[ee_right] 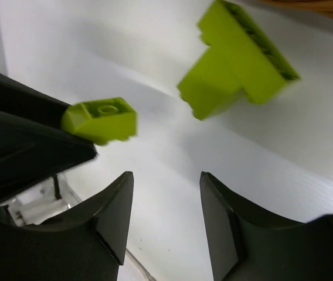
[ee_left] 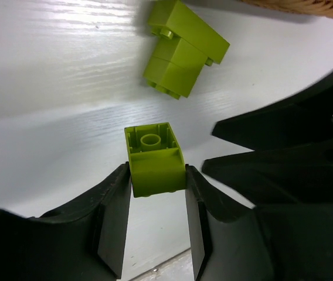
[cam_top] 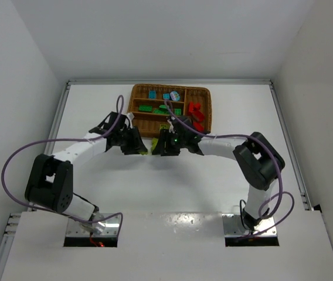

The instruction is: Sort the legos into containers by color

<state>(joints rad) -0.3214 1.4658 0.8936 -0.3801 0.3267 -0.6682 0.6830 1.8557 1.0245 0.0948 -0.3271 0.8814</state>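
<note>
A lime brick [ee_left: 155, 161] held just before the wicker tray [cam_top: 132, 105].
Top: left gripper [cam_top: 142, 146] and right gripper [cam_top: 159, 145] face each other, tips near. Left wrist: left gripper's fingers [ee_left: 116, 216] clamp the brick, hollow underside facing outward; a lime cluster [ee_left: 181, 50] lies beyond, long axis diagonal. Right wrist: right gripper's fingers [ee_right: 111, 216] apart, empty.

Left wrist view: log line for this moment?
left gripper: shut on small lime brick | right gripper: open, empty | joined lime bricks: on table
</note>
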